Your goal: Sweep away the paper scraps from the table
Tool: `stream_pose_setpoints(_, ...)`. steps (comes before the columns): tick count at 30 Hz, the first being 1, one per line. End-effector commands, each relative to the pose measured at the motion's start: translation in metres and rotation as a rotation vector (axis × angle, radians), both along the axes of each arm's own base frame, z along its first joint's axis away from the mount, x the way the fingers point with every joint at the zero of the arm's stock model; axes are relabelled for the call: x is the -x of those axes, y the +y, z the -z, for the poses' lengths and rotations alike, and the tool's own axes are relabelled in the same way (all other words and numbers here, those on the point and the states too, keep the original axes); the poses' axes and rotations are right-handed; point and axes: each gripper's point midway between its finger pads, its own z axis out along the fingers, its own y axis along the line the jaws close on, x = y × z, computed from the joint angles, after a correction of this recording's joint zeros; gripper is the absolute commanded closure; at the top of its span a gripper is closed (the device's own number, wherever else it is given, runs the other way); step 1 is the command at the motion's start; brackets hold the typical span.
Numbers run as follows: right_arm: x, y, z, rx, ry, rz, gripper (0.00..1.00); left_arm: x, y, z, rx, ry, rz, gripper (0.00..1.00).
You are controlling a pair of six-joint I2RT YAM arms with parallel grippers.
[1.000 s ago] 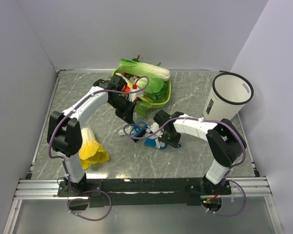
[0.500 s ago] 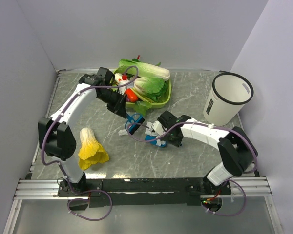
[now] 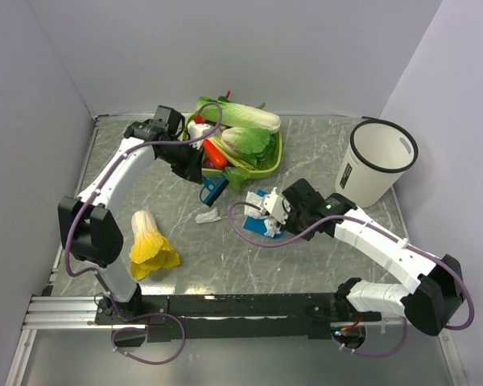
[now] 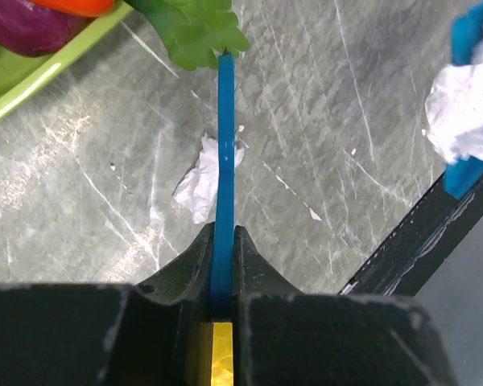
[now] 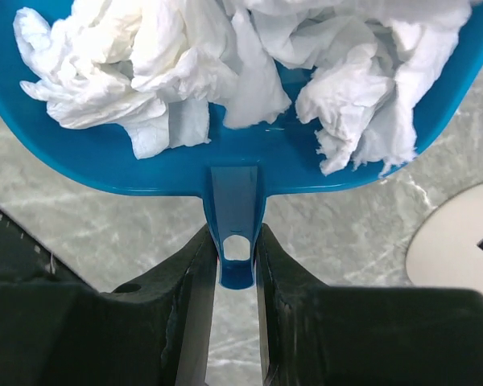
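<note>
My left fingers (image 4: 222, 241) are pressed shut on a blue tool (image 4: 224, 121). I see it only edge-on, as a thin strip, and its far end shows in front of a green leaf (image 4: 195, 28), so I cannot make out its shape from my wrist. From above it is just a small blue piece near the green tray (image 3: 278, 153). My right fingers (image 5: 236, 259) are clamped tight on the handle of a blue dustpan (image 5: 137, 165), whose sides run out of my wrist view. Most of the paper scraps (image 5: 225, 48) lie heaped in that pan, their tops cut off by the frame, so I cannot count them. A loose scrap (image 4: 198, 183) lies on the counter (image 4: 322, 121), partly behind the blue strip, between the tray and the pan. I cannot tell whether the pan touches the counter. A white bin (image 3: 376, 165) stands well apart at the far right. A pale curve at the lower right of my right wrist view is the edge of that bin. A yellow vegetable (image 3: 149, 241) lies beside my left arm.
</note>
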Motion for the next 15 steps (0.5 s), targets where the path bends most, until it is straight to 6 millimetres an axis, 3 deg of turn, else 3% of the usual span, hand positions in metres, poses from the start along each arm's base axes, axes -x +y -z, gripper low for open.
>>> stream_pose_setpoints(1,0.005,-0.009,-0.015,0.01,0.02,-0.009,1.0,-0.014,-0.01,-0.02,0.058,-0.059,-0.002,0.99)
stream_pose_setpoints(6,0.0,-0.028,-0.041,0.007,0.014,0.069,1.0,-0.026,-0.019,-0.028,0.1,-0.095,0.007,0.99)
stream_pose_setpoints(13,-0.04,-0.058,-0.101,-0.024,-0.122,0.227,1.0,-0.035,-0.034,-0.032,0.184,-0.101,0.019,0.99)
stream_pose_setpoints(15,-0.048,-0.064,-0.105,-0.037,-0.094,0.295,1.0,-0.036,-0.038,-0.032,0.206,-0.1,0.021,0.99)
